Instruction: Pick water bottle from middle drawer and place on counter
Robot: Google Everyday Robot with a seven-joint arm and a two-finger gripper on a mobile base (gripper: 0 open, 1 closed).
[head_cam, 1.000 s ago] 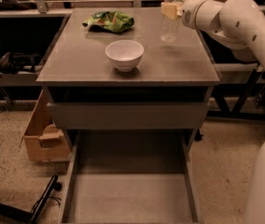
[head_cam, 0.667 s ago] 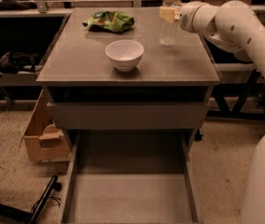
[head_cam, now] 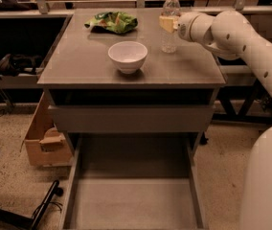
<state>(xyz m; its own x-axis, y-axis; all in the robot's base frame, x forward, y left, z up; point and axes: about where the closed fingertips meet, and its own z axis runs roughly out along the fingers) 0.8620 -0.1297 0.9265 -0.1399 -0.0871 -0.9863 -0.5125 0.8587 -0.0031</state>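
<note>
The water bottle (head_cam: pixel 171 30), clear with a white cap, stands upright at the middle right of the counter (head_cam: pixel 88 66); its base looks to be on the surface. My gripper (head_cam: pixel 167 24) reaches in from the right at the bottle's upper body and is shut on it, with a yellowish finger pad (head_cam: pixel 165 24) across the bottle's front. The middle drawer (head_cam: pixel 131 200) is pulled wide open below, and its flat floor is bare.
A white bowl (head_cam: pixel 128 56) sits mid-counter, left of the bottle. A green snack bag (head_cam: pixel 113 21) lies at the back left. A shallower drawer with a plain front (head_cam: pixel 131 119) sits above the open one. A cardboard box (head_cam: pixel 45 143) stands on the floor at left.
My gripper and the water bottle have moved a little left and down toward the counter surface. The bowl, the bag and the drawers have not moved.
</note>
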